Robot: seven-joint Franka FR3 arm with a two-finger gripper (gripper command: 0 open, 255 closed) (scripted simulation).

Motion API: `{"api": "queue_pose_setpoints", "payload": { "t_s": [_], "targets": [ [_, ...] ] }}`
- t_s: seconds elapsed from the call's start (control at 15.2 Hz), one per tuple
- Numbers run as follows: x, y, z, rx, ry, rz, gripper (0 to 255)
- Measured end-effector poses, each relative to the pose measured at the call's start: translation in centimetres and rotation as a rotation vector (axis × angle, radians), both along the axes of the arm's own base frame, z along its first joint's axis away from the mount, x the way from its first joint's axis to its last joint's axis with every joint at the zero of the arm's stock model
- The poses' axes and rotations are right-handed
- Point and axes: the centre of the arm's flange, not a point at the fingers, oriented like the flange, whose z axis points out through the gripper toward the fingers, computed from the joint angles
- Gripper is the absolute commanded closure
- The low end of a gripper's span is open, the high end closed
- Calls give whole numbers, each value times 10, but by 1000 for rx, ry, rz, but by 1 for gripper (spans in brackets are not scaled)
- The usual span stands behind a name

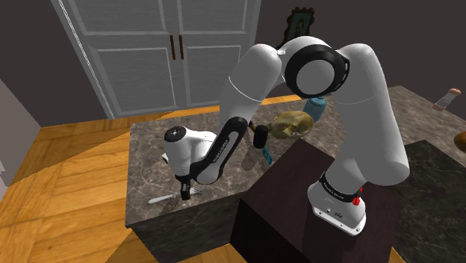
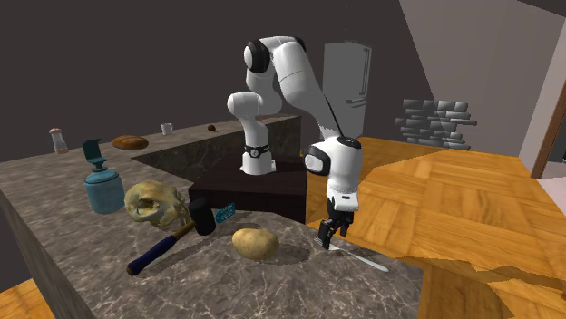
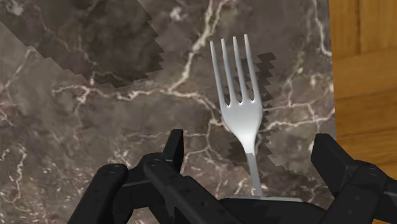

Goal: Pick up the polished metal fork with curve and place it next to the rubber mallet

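A shiny metal fork [image 3: 236, 95] lies flat on the dark marble counter [image 3: 76, 140], near the counter's edge by the wood floor. My gripper [image 3: 252, 153] is open and points down just over the fork's neck, one finger [image 3: 173, 149] on each side, neither touching it. In the second exterior view the gripper [image 2: 326, 237] stands over the tine end of the fork [image 2: 363, 260]. The shoulder view has the fork [image 1: 160, 199] beside the gripper [image 1: 185, 192]. The mallet [image 2: 172, 240], black-headed with a dark blue handle, lies further along the counter.
A potato [image 2: 255, 242] sits between the gripper and the mallet. A skull [image 2: 151, 203] and a blue bottle [image 2: 103, 186] stand behind the mallet. The counter's edge [image 3: 331, 76] drops to the wood floor close by the fork.
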Motion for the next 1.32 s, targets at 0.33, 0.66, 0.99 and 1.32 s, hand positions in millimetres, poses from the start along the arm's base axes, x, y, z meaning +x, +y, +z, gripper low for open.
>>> {"api": "queue_pose_setpoints", "payload": {
  "t_s": [0.33,0.66,0.99,1.32],
  "targets": [
    [0,0,-18,0,0,0,0],
    [0,0,-19,0,0,1,255],
    [-3,4,-17,5,-1,9,255],
    [-3,5,-17,4,-1,8,255]
  ]
}}
